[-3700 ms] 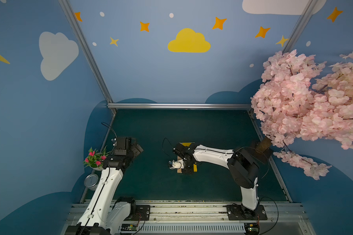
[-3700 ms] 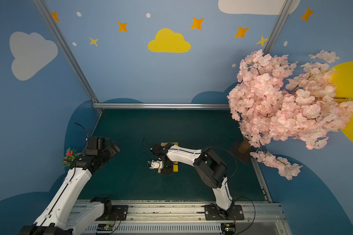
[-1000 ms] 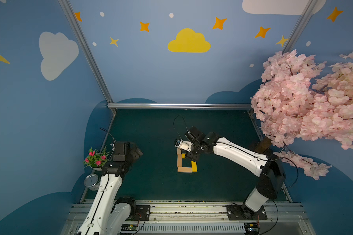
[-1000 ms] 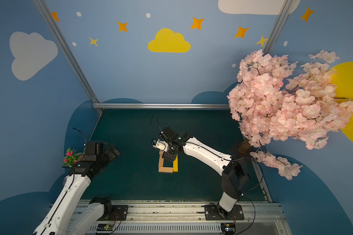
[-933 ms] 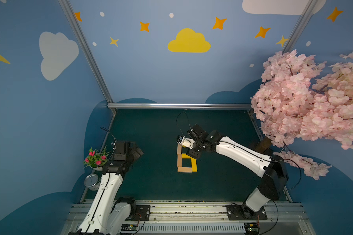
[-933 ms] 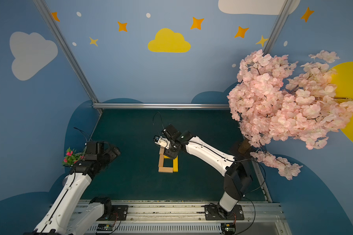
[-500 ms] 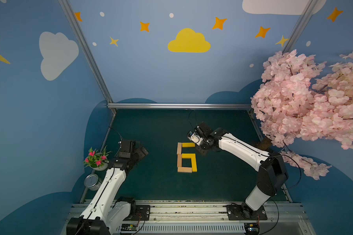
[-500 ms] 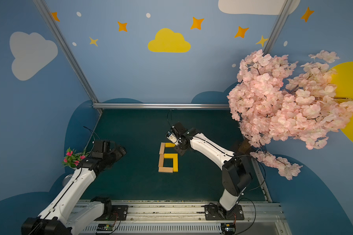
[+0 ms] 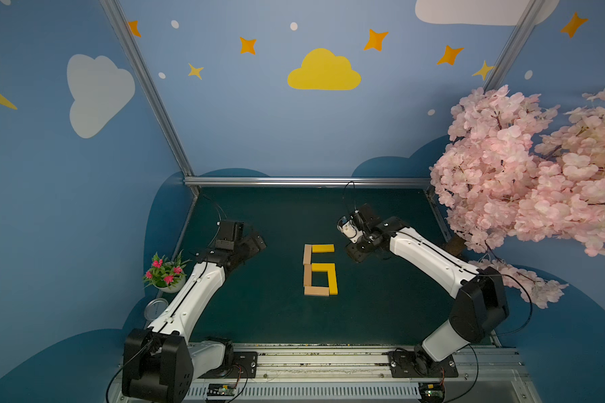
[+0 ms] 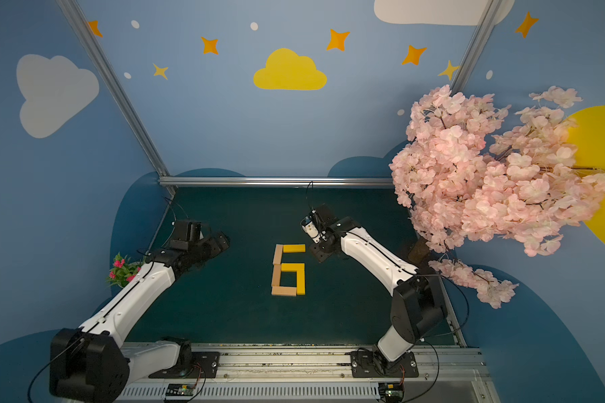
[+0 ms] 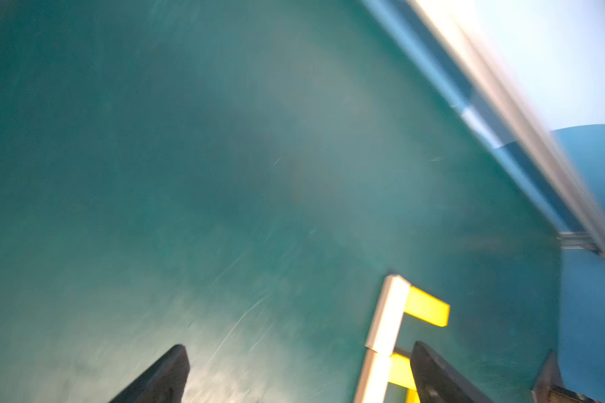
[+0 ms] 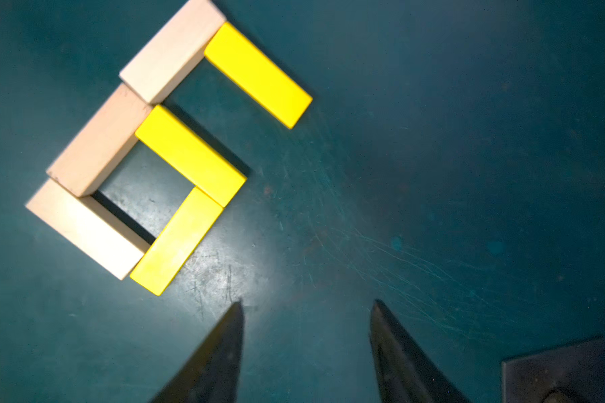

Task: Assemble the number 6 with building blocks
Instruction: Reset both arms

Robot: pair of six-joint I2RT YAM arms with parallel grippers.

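Mid-frame in both top views, we see smooth flat bars point(image 9: 307, 275), glossy yellow and pale wood, forming a blocky 6 point(image 9: 322, 267) point(image 10: 292, 267) on the scuffed green table point(image 9: 259, 314). Both arms' jaws stand apart, empty.

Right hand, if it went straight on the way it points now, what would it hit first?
Probably the bare green table beside the number 6, short of its top yellow bar. The right hand points down at it, open and empty; depth is unclear.

Green table point(image 9: 259, 324) bears six bars point(image 9: 307, 277) joined as a 6 point(image 9: 323, 267) at centre: tan at nine and six o'clock, yellow at twelve and three
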